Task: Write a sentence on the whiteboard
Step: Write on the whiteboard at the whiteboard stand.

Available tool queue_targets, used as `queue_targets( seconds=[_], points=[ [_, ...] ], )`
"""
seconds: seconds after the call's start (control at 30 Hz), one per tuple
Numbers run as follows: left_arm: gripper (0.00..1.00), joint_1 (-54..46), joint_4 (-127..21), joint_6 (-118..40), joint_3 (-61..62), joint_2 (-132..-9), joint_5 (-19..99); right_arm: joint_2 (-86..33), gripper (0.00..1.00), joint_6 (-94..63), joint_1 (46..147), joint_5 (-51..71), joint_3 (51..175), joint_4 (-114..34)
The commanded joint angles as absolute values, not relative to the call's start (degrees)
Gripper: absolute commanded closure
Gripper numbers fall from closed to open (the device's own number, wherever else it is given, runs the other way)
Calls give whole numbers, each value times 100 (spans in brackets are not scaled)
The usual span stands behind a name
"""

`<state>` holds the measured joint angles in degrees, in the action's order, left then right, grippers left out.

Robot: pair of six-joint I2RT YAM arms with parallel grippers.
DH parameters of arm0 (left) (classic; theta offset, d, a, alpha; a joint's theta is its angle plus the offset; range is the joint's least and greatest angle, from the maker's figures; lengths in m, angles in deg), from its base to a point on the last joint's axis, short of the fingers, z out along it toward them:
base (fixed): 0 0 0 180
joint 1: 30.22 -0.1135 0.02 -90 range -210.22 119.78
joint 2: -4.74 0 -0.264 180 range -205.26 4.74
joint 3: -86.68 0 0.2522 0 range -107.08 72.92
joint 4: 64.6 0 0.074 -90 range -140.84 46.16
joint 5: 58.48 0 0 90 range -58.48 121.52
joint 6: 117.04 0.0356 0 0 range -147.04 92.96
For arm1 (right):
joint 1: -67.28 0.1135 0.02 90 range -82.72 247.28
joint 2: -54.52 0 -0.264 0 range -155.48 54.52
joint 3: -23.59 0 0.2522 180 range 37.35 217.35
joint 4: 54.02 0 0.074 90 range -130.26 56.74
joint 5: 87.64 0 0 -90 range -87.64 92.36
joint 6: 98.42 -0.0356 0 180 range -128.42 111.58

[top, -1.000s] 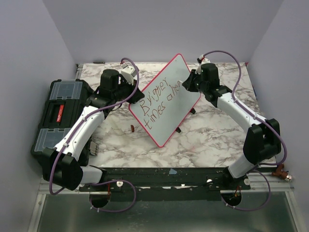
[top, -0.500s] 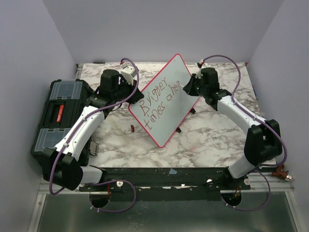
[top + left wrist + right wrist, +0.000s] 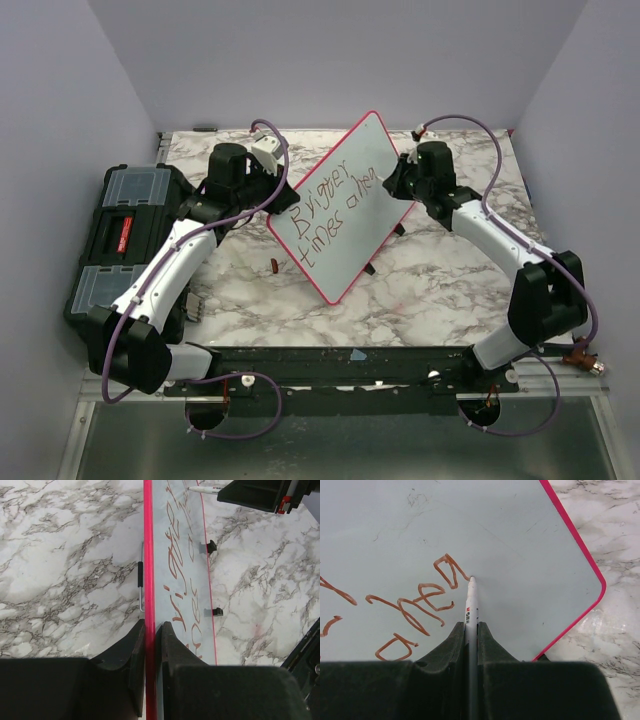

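Observation:
The whiteboard (image 3: 345,205), pale with a red-pink frame, stands tilted on the marble table, propped up. My left gripper (image 3: 151,630) is shut on its left edge (image 3: 148,555). The sentence (image 3: 325,215) runs in two reddish-brown lines, reading about "Brigger times ahea". My right gripper (image 3: 471,630) is shut on a white marker (image 3: 471,605), whose tip touches the board beside the last letter (image 3: 451,572). The board also fills the right wrist view (image 3: 520,555). The marker shows in the left wrist view (image 3: 202,489) too.
A black toolbox (image 3: 120,240) with clear-lidded trays sits at the table's left edge. A small dark red cap (image 3: 274,266) lies on the marble near the board's lower left. Two black feet (image 3: 211,546) stick out behind the board. Purple walls enclose the table.
My right gripper has shifted slightly down and right along the board with the marker, past the last letters. The left arm and the board have not moved.

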<state>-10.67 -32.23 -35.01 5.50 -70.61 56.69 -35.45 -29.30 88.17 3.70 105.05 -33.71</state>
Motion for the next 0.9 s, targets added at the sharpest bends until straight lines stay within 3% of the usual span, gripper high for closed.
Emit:
queue_targets(
  seconds=[0.0,0.87],
  points=[
    [100,-1006,-3291,-2863,454,-7098,5589,-3211,99,-2789,8841,-109,10476,-3215],
    [100,-992,-3282,-2836,454,-7124,5536,-3879,99,-2759,8759,-107,11167,-3268]
  ],
)
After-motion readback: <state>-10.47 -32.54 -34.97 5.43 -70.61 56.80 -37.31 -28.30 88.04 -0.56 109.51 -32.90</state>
